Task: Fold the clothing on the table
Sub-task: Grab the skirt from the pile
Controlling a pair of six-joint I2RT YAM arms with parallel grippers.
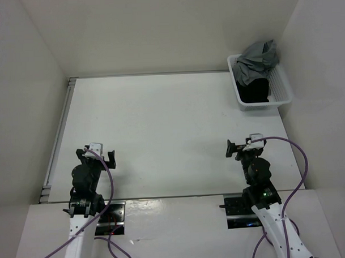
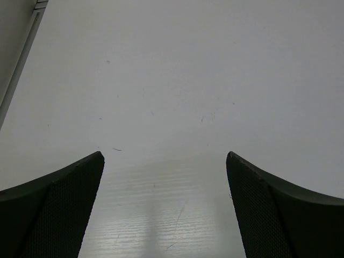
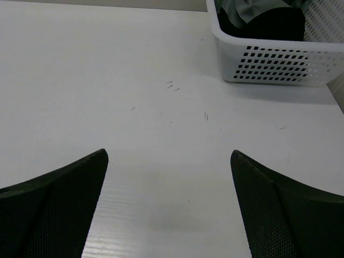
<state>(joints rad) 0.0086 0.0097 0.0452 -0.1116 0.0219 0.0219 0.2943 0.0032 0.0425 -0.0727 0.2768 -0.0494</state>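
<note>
The black clothing lies bunched in a white basket at the table's far right corner, partly under a grey garment. The right wrist view shows the clothing dark behind the basket wall. My left gripper hangs open over the bare white table near the front left, nothing between its fingers. My right gripper is open too, near the front right, well short of the basket. Its fingers frame empty table.
White walls enclose the table on the left, back and right. A metal rim runs along the table's left edge. The arm bases and purple cables sit at the near edge.
</note>
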